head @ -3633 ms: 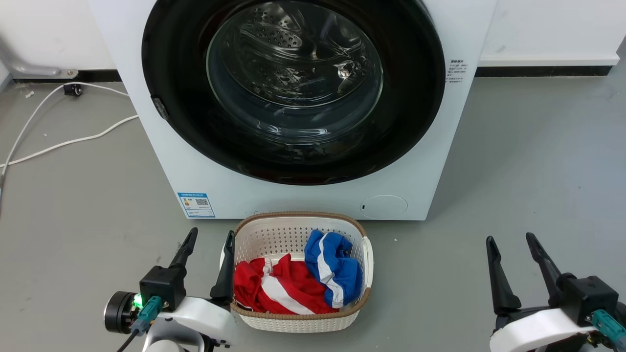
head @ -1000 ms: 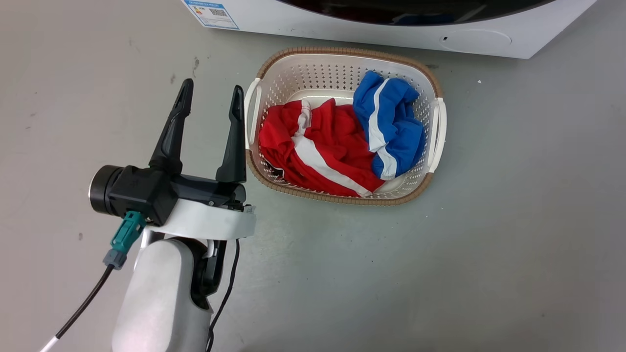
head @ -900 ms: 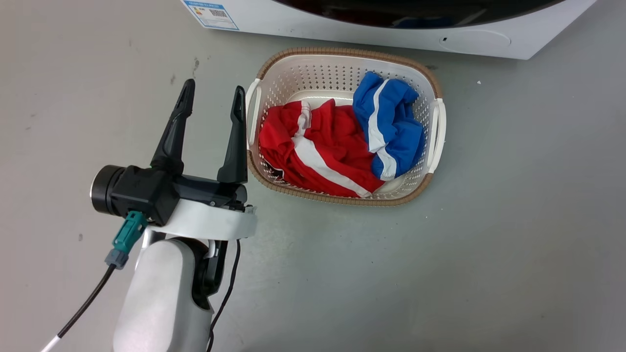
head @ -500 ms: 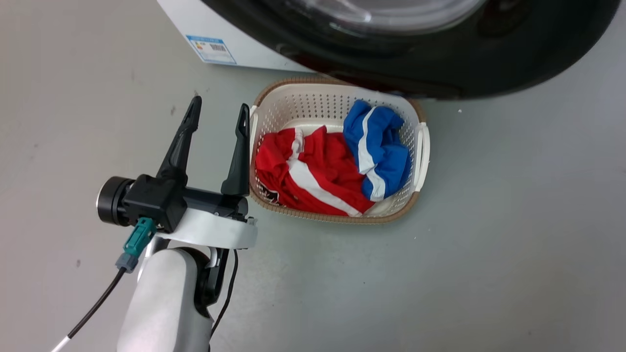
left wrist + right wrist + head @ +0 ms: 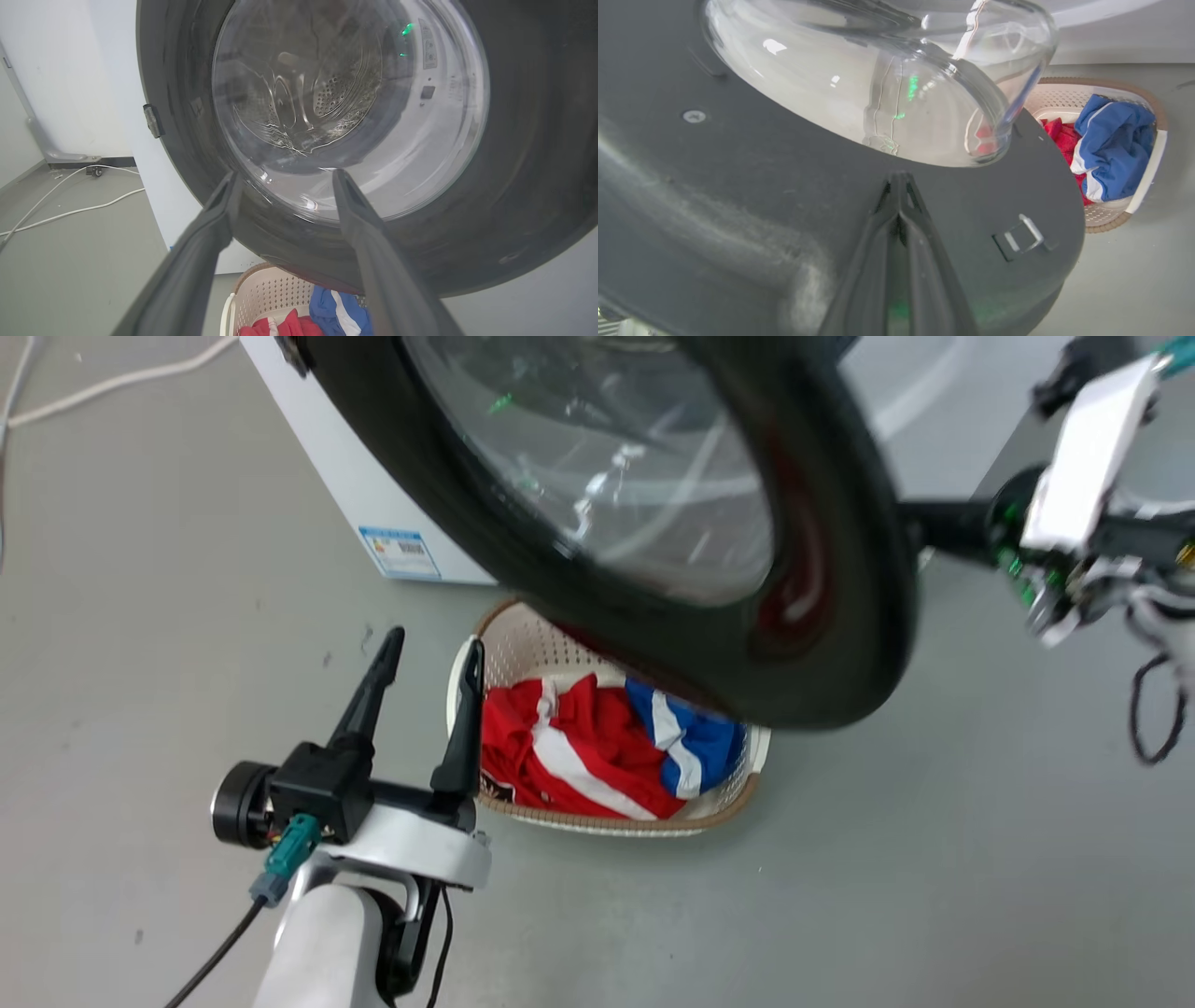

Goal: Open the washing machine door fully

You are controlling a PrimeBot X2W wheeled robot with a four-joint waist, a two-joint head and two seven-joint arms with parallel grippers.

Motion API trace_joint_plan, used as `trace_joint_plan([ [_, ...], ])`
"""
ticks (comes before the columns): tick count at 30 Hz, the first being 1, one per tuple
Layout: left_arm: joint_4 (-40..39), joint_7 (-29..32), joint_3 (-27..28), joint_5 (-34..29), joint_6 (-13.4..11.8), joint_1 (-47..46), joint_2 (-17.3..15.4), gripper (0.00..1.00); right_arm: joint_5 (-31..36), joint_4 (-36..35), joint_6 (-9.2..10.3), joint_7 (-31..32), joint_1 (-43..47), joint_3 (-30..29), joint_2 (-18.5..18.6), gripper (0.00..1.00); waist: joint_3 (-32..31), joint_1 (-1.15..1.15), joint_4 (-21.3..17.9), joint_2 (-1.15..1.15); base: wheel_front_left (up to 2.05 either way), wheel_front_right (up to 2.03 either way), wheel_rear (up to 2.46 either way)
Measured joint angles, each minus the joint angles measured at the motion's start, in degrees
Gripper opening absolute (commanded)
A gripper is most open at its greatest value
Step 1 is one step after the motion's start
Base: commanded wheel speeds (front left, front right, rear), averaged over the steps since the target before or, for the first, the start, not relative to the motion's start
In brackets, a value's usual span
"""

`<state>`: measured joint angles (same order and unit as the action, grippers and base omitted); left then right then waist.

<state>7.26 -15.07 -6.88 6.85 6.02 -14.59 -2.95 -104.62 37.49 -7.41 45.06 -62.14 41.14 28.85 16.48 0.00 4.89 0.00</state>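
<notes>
The washing machine door [image 5: 840,569], a glossy black ring around a clear bulging glass bowl [image 5: 607,476], stands swung out from the white machine [image 5: 317,457] and overhangs the basket. My right gripper [image 5: 899,182] is shut, its joined tips pressed against the door's matte inner face [image 5: 738,186] just below the glass bowl [image 5: 878,84]. In the head view the right wrist [image 5: 1074,476] sits at the upper right, its fingers running behind the door's free edge. My left gripper [image 5: 431,642] is open and empty, low beside the basket, facing the door's outer face [image 5: 537,163].
A white laundry basket [image 5: 523,635] with red and blue clothes [image 5: 560,747] sits on the grey floor under the door. A metal latch [image 5: 1022,235] juts from the door's inner face. A white cable [image 5: 121,378] lies on the floor to the left of the machine.
The head camera has tilted back up. The door, closed at first, has swung out over the basket, and the right arm now shows behind its edge. The left gripper stays open beside the basket.
</notes>
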Motion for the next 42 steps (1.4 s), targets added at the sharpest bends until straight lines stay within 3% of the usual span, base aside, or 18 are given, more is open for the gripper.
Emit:
trace_joint_plan([
  [13,2.26,0.00,-1.00,0.47,0.52,2.89,0.00,1.00,-3.43,-18.58,0.00,-4.83,11.16,7.48,-0.03,0.00,-5.52,-0.01,0.51,0.00,0.00,0.00,0.00],
  [22,2.94,0.00,-0.94,0.53,0.55,3.85,0.01,1.00,-5.39,-22.43,0.00,-12.07,13.90,11.47,0.48,0.00,-7.36,-0.01,0.39,0.00,0.00,0.00,0.00],
  [32,3.49,0.00,-0.58,0.94,0.53,5.06,0.01,1.00,-9.16,-24.48,0.00,-33.81,21.71,3.75,4.26,0.00,-9.39,-0.01,-0.75,0.00,0.00,0.00,0.00],
  [41,4.28,-0.01,-0.04,0.55,0.63,6.82,0.01,1.00,-11.85,-30.06,0.00,-52.03,38.63,-5.83,9.44,0.00,-11.70,0.00,-2.73,0.00,0.00,0.00,0.00],
  [42,4.60,0.00,0.35,0.44,0.87,7.58,0.00,1.00,-11.10,-31.67,0.00,-56.68,44.72,-7.37,10.56,0.00,-12.22,0.00,-3.44,0.00,0.00,0.00,0.00],
])
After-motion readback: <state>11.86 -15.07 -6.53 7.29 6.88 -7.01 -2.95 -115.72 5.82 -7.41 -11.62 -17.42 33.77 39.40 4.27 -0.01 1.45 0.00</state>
